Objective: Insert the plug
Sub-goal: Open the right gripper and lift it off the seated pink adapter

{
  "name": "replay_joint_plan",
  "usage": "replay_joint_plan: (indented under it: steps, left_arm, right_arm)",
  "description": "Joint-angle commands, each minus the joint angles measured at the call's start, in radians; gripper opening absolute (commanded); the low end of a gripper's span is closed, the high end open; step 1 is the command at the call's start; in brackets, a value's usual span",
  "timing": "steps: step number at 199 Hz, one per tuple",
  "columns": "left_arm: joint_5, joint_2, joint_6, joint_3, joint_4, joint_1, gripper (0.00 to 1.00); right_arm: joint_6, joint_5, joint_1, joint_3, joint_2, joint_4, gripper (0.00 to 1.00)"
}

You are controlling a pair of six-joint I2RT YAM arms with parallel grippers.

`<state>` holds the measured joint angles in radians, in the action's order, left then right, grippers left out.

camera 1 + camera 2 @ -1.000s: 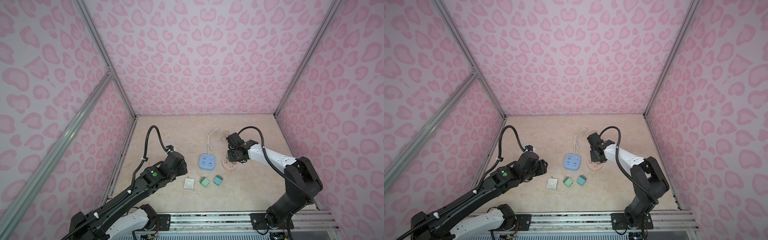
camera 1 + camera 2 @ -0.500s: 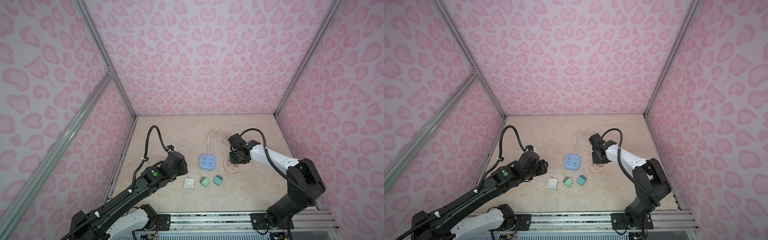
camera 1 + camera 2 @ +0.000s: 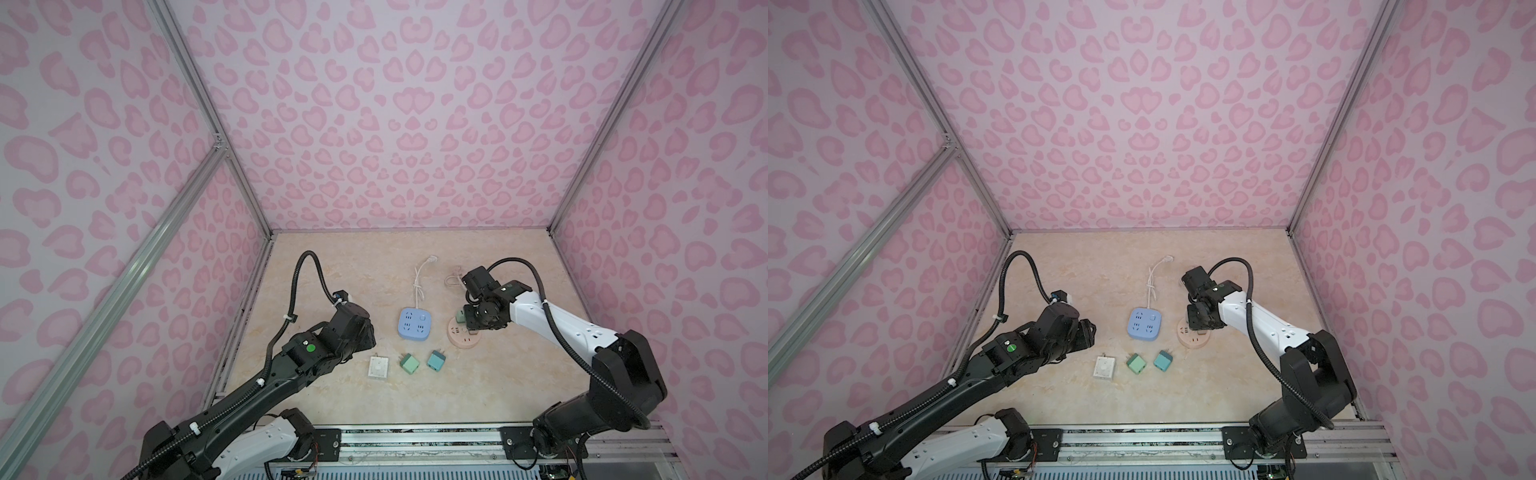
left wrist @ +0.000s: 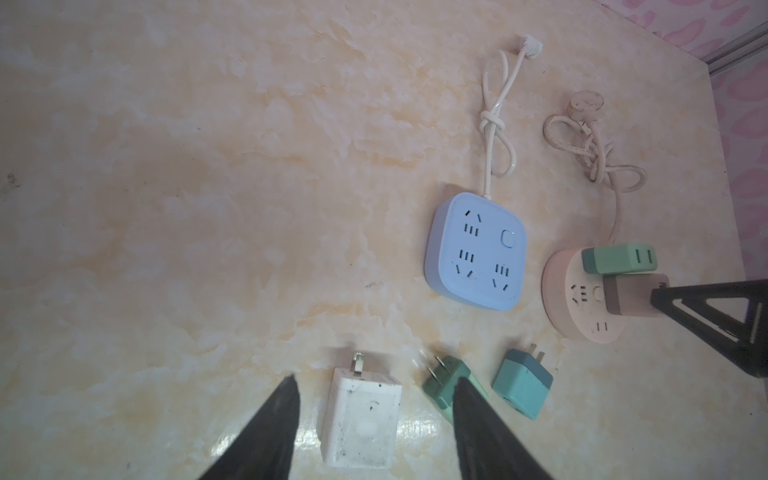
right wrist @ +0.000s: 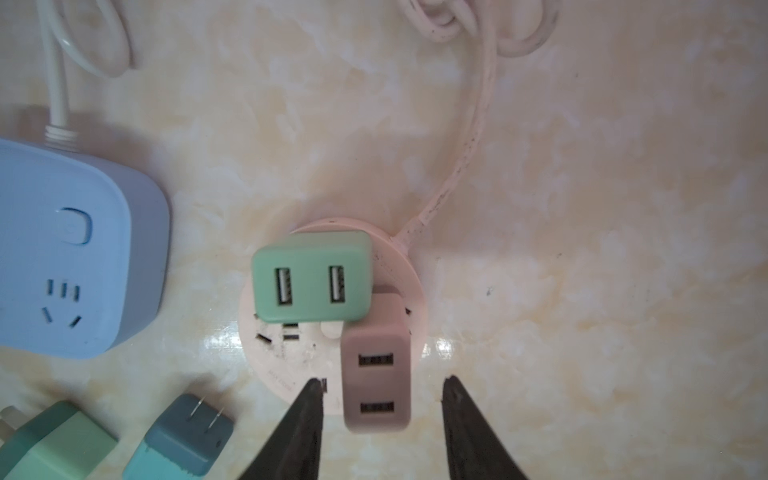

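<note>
Now let go: the right gripper (image 5: 382, 379) has opened from its closed grip, jaws standing clear either side of the mauve USB charger (image 5: 376, 374), holding nothing. The charger stands upright in the round pink socket hub (image 5: 282, 361), tight against a green USB charger (image 5: 311, 278); this insertion is likely done. Just beside the hub is the blue power strip (image 4: 476, 251), its sockets free. Farther off, the teal charger (image 4: 523, 388), loose green charger (image 4: 446, 384) and white charger (image 4: 361, 419) lie unplugged. The left gripper (image 4: 374, 380) hovers half-open and empty over the white one. Nothing blocks a straight lift-off.

Faint print on the pink socket (image 5: 279, 376) is unreadable.
</note>
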<state>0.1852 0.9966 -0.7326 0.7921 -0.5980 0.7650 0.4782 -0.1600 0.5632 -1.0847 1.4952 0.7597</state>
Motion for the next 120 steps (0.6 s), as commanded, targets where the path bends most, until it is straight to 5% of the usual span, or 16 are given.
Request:
replay_joint_plan:
  steps: [1, 30, 56, 120]
  left_arm:
    - [0.014, 0.007, -0.001, 0.001, 0.027, -0.002, 0.61]
    - [0.004, 0.007, 0.005, 0.001, 0.035, -0.001, 0.61]
    - [-0.017, -0.002, 0.021, -0.012, 0.048, -0.003, 0.62]
    - [-0.047, -0.032, 0.022, -0.049, 0.096, -0.002, 0.62]
  right_arm:
    - [0.015, -0.001, 0.008, -0.006, -0.047, 0.039, 0.42]
    - [0.049, 0.003, 0.093, 0.026, -0.139, 0.012, 0.42]
    - [0.191, -0.132, 0.239, 0.045, -0.188, 0.053, 0.44]
    - [0.459, -0.173, 0.435, 0.151, -0.181, -0.096, 0.68]
